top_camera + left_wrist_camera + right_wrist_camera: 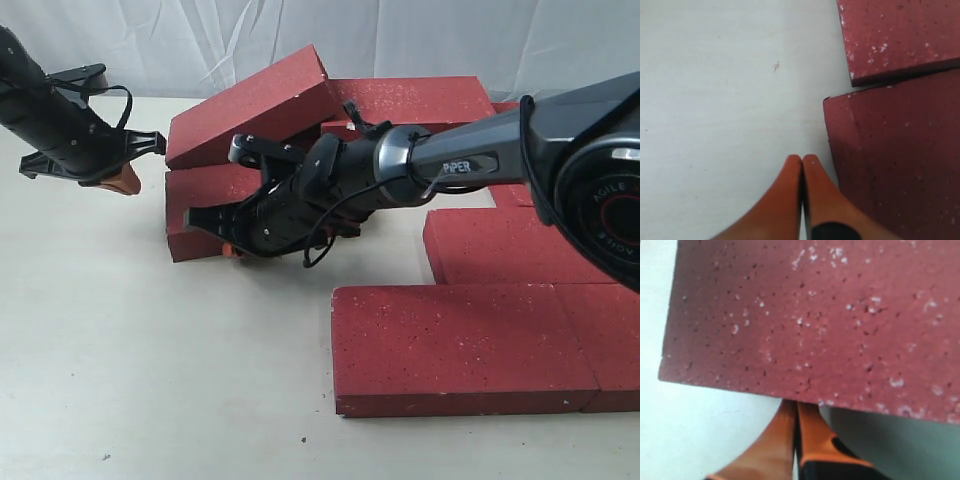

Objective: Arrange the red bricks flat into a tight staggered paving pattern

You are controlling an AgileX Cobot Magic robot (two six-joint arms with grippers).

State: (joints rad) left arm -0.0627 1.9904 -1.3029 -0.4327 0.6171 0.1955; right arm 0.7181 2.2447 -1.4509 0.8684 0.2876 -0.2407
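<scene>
Partly done, I judge: several red bricks (460, 345) lie flat and close together at the near right of the surface (150, 380). The far-left group is loose, with one tilted brick (250, 100) propped on its neighbours (gaps show there). The left end effector (801, 164) is pinched closed and empty, just beside a flat brick (900, 165). The right end effector (796, 407) is closed too, its tips at a brick's edge. No containers are in view.

On the pale bench (150, 380), several red bricks (460, 345) lie flat, edge to edge, at the near right. The right arm (450, 160) reaches across to the left, its jaws low against a flat brick (200, 190). A tilted brick (250, 100) leans above that one. The left arm (60, 125) hovers just beside them.
</scene>
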